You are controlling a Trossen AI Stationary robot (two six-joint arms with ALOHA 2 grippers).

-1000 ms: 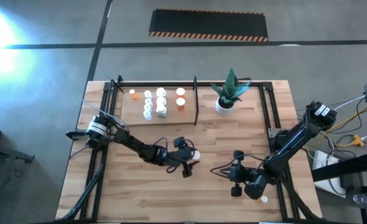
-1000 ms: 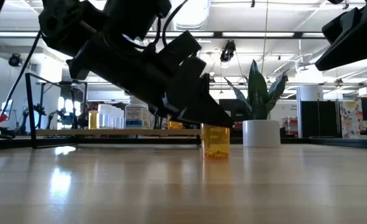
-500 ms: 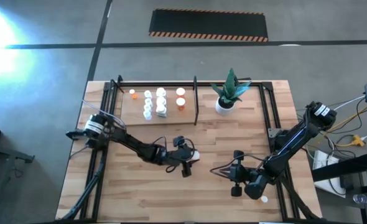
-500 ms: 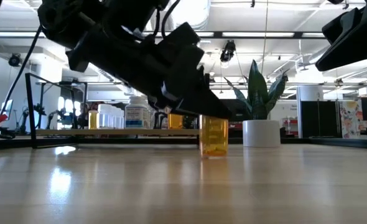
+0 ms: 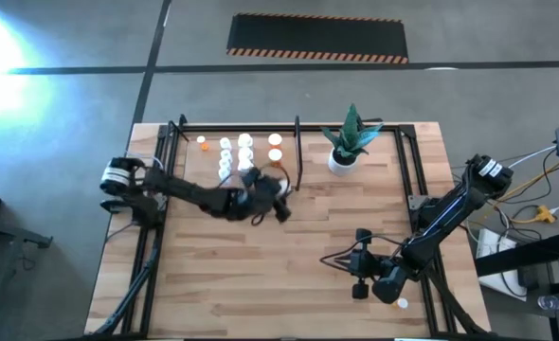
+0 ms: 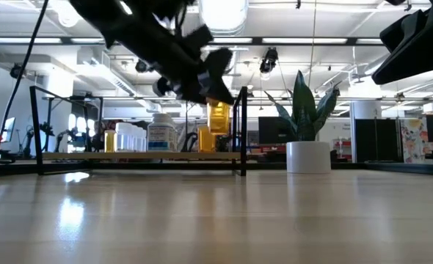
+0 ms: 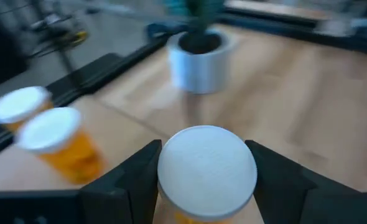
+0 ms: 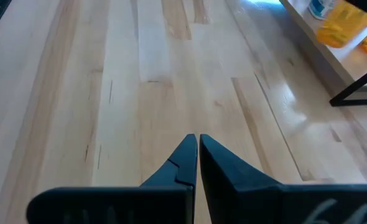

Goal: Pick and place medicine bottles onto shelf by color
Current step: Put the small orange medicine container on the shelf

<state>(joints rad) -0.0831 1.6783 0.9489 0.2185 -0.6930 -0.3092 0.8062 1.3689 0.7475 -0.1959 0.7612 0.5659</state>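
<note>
2 arms (image 5: 194, 194); 1 plant pot (image 5: 342, 161); 1 shelf (image 5: 196, 167); approx. 4 orange bottles (image 5: 275, 140).

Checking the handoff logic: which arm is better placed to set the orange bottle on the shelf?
Left. Its tool already grips the orange bottle, lifted beside the shelf near the other orange bottles. The right tool is shut, empty, over the right-middle of the table.

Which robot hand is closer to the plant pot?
The left hand, holding an orange bottle, is at the shelf's right end, a short way from the plant pot. The right hand waits much farther away, over the table's right-middle.
</note>
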